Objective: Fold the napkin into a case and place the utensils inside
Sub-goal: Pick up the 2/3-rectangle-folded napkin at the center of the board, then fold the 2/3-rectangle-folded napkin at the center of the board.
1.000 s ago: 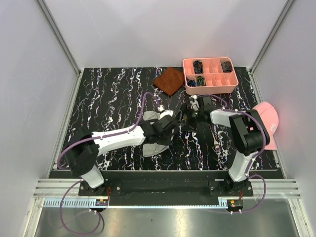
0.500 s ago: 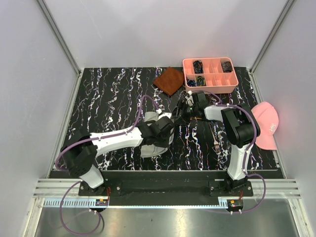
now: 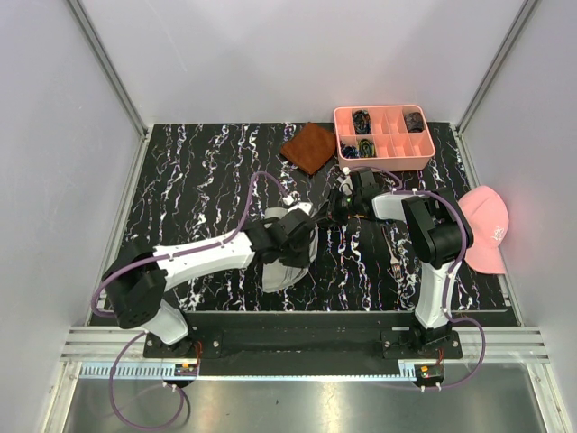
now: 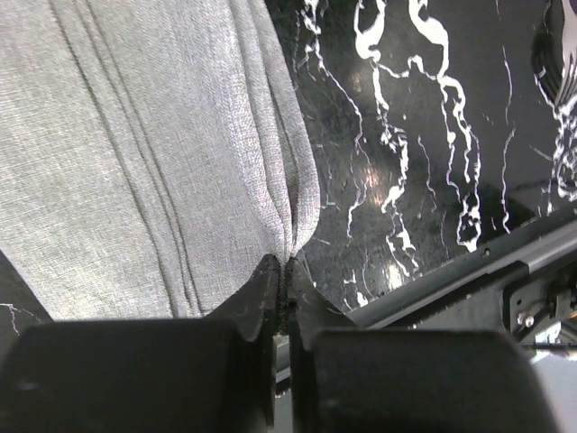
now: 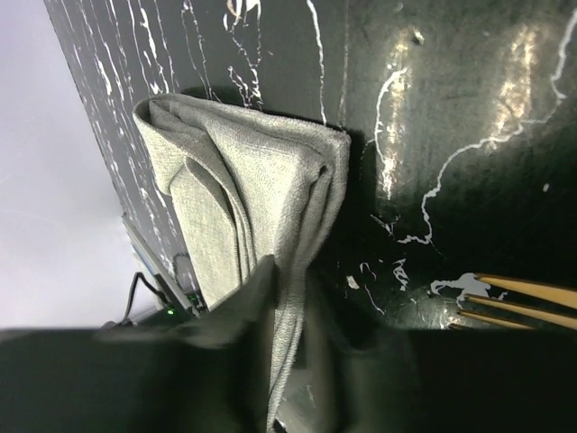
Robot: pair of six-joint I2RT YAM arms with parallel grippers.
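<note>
The napkin [image 3: 281, 269] lies as a folded, layered light grey bundle at the table's middle, partly under my left arm. It fills the upper left of the left wrist view [image 4: 135, 153]. My left gripper [image 3: 299, 242] is shut, and the napkin's folded corner gathers into its tips [image 4: 287, 263]. My right gripper [image 3: 335, 209] reaches in from the right. In its wrist view a thick edge of the napkin [image 5: 243, 189] runs between the blurred fingers, and that gripper [image 5: 302, 271] is closed on it. A silver fork [image 3: 394, 254] lies to the right, its prongs [image 5: 527, 293] showing at the frame's edge.
A rust-brown cloth [image 3: 309, 147] lies at the back centre, beside a pink compartment tray [image 3: 386, 164] holding small dark items. A pink cap [image 3: 488, 227] sits at the right table edge. White walls enclose the black marbled table [image 3: 198, 180].
My right gripper swung left and back to the napkin's right edge and closed from wide open onto the fabric. The left arm shifted slightly, still pinching the napkin.
</note>
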